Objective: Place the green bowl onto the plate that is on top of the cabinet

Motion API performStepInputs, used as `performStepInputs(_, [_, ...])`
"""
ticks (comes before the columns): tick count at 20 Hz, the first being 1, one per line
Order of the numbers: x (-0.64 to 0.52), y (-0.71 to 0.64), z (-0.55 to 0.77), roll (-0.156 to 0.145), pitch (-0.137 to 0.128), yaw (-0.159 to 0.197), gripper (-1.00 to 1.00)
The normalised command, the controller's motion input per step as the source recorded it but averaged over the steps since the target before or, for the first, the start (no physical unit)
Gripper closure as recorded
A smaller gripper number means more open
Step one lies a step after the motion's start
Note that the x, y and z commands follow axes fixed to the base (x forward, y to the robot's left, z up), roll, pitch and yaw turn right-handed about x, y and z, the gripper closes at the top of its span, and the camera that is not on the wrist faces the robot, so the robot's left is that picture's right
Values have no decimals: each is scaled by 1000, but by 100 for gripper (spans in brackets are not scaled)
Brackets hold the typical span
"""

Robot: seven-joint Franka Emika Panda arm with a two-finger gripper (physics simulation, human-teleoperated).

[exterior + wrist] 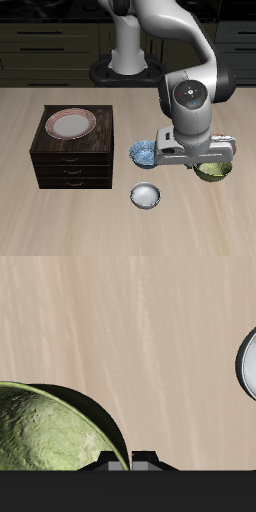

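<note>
The green bowl [214,172] stands on the table near the front, half hidden under my hand. In the wrist view its mottled olive inside [45,431] is close below the camera. My gripper [208,162] holds the bowl's rim. Its fingers show at the bottom of the wrist view, closed on the rim. The plate [70,123], white with a red-pink rim, lies on top of the dark brown cabinet [70,160], which is well off to the side of the gripper.
A blue patterned bowl [143,152] stands between the cabinet and my hand. A smaller white-grey bowl [146,196] sits nearer the table's front edge; its rim also shows in the wrist view [248,364]. The robot's base [125,65] stands at the back.
</note>
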Motion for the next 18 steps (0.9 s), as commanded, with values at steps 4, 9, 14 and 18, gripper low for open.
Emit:
performStepInputs(4, [-357,87,492,30,-64,47,100])
performStepInputs(9, [-407,-98,675,-9,-106,35,100])
performStepInputs(14, [-307,-147,549,-24,-101,29,100])
performStepInputs(18, [-298,-76,454,7,-59,7,100])
